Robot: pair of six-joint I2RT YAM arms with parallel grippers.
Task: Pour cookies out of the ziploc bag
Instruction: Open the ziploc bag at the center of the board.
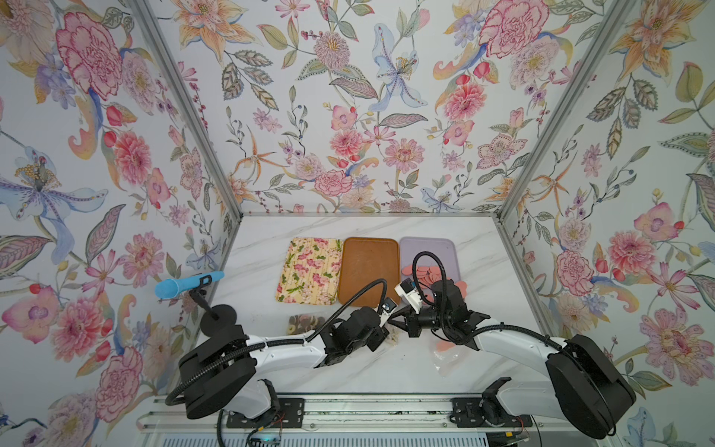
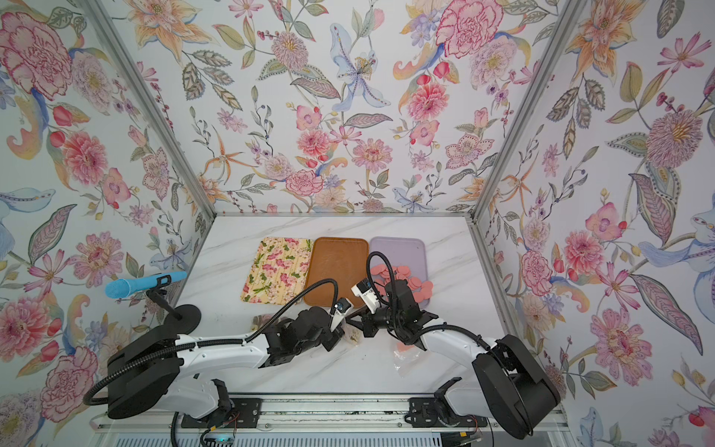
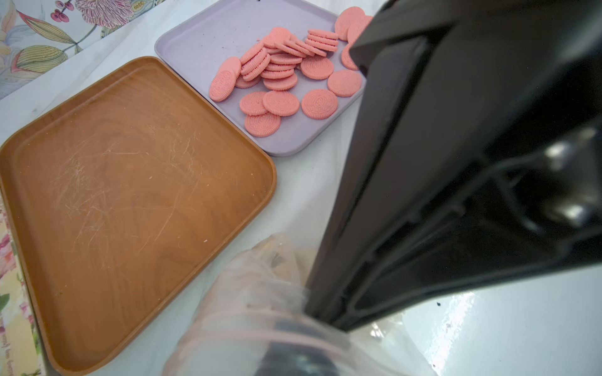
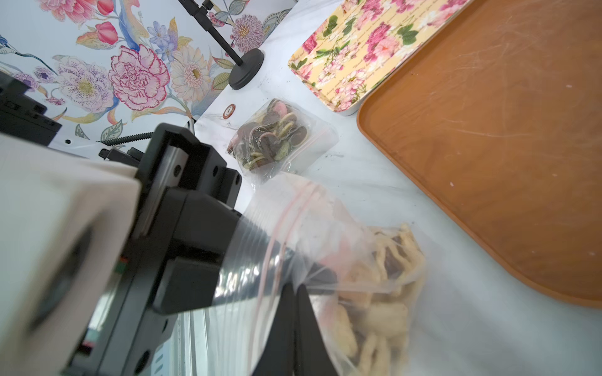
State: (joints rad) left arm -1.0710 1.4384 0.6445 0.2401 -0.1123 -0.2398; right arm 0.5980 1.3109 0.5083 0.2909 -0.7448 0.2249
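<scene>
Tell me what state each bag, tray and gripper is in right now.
held bag, cream and dark cookies inside, film gripped from both sides
left gripper, shut on held bag
right gripper, shut on held bag
second bag, full of brown, olive and pink rounds, lying apart, untouched
flat bag, lying slack, a few pink pieces at it
lavender tray, pink cookies piled in it
brown tray, empty
floral tray, empty

In both top views the left arm (image 1: pixel 356 325) and right arm (image 1: pixel 449 305) cover most of the ziploc bag (image 1: pixel 393 336); only a crumpled scrap shows. Its cookies (image 4: pixel 387 260) are blurred in the right wrist view, their shapes unclear. The right arm hides part of the lavender tray (image 1: pixel 425 247).
</scene>
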